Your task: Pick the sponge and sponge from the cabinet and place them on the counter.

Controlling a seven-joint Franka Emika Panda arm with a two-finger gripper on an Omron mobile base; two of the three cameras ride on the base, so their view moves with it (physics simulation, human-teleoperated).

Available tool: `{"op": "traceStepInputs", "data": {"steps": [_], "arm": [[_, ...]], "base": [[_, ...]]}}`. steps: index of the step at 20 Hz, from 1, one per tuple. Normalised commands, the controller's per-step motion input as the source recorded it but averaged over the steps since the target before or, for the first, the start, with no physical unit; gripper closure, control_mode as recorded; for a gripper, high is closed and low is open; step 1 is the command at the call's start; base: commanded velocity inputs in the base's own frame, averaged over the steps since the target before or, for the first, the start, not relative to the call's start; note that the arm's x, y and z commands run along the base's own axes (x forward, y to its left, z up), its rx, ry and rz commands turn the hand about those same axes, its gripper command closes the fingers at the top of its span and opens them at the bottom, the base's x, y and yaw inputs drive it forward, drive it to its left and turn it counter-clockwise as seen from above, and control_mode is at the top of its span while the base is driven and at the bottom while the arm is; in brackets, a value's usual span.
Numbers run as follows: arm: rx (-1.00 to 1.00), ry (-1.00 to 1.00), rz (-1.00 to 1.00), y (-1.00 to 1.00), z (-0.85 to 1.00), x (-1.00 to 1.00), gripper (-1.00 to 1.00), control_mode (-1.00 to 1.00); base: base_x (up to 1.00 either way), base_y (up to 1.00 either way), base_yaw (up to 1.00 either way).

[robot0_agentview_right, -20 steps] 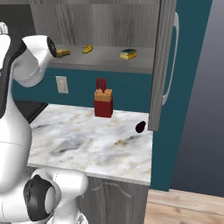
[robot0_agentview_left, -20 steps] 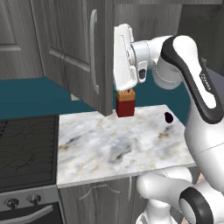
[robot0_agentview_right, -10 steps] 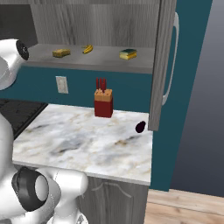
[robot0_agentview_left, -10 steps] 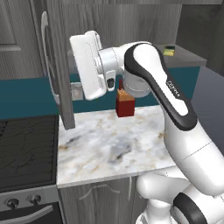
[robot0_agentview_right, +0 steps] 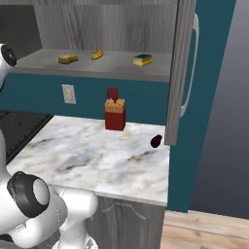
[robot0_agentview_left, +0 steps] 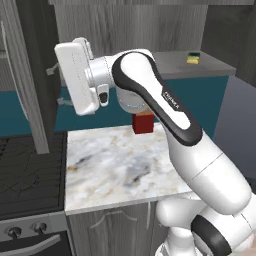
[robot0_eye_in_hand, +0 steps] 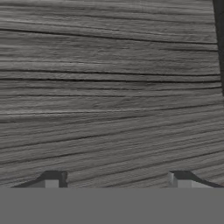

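In the left base view the hand sits upper left, turned toward the open cabinet [robot0_agentview_left: 30, 100] door at the left edge; the green-topped sponge [robot0_agentview_left: 193, 58] lies far off at upper right on the grey shelf [robot0_agentview_left: 210, 65]. The likely trouble is the hand or forearm knocking that door, since it stands just beside it, and a long swing across to the shelf could clip the red knife block [robot0_agentview_left: 144, 122] below. In the right base view the tan sponge [robot0_agentview_right: 67, 59] rests upper left on the shelf, a banana [robot0_agentview_right: 97, 54] next to it, the green-topped sponge right of centre; the counter [robot0_agentview_right: 92, 160] below offers broad bare marble for setting down, with only a small dark object [robot0_agentview_right: 156, 141] near its right edge. In the hand view the gripper [robot0_eye_in_hand: 116, 180] faces wood grain close up, its fingertips [robot0_eye_in_hand: 53, 178] spread wide apart and holding nothing.
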Motion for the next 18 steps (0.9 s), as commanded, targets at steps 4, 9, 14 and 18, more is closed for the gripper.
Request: {"op": "traceStepInputs", "data": {"steps": [4, 9, 14, 18], "arm": [[-0.06, -0.31, 0.0, -0.06, 0.0, -0.68, -1.0, -1.0], [-0.05, -0.31, 0.0, -0.12, 0.0, -0.58, -1.0, -1.0], [-0.02, -0.31, 0.0, -0.33, 0.0, -0.48, -1.0, -1.0], [0.01, -0.16, 0.0, -0.49, 0.02, -0.34, -1.0, -1.0]], "base": [[0.0, 0.0, 0.0], [0.0, 0.0, 0.0], [0.0, 0.0, 0.0], [0.0, 0.0, 0.0]]}}
